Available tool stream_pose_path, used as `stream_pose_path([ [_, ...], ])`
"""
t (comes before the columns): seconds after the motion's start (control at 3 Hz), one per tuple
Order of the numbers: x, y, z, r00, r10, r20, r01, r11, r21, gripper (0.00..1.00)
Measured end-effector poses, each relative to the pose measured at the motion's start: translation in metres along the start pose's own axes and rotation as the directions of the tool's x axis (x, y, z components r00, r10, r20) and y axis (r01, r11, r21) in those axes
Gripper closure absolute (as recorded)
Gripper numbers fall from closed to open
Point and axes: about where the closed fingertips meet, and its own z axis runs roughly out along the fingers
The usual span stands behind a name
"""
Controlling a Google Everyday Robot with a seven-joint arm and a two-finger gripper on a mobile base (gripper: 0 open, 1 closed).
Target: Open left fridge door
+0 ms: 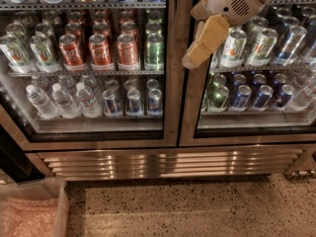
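The gripper [191,60] hangs slanted down-left before the right door [256,102], its tip over that door's inner frame; it is spread wide open. The left door [91,127] stands shut just beside it, red cans [101,48] and bottles [64,100] behind its glass

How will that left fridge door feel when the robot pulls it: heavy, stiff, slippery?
The left fridge door is a big glass pane in a steel frame, so it is probably heavy and rigid. Its brushed steel edge looks smooth and is likely slippery. The gripper hangs in front of the right door, near its left edge.
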Motion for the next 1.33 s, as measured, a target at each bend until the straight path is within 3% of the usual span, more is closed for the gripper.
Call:
stream_pose_path([
  [0.33, -0.004, -0.005, 0.009, 1.000, 0.000, -0.006, 0.000, 0.9999, -0.014, 0.00],
  [0.67, -0.010, -0.028, 0.004, 0.999, -0.004, -0.047, 0.007, 0.9989, 0.046, 0.00],
  [1.0, -0.014, -0.031, 0.000, 0.998, -0.011, -0.059, 0.015, 0.9973, 0.072, 0.00],
  [1.33, -0.016, -0.029, 0.006, 0.999, -0.007, -0.045, 0.009, 0.9983, 0.057, 0.00],
])
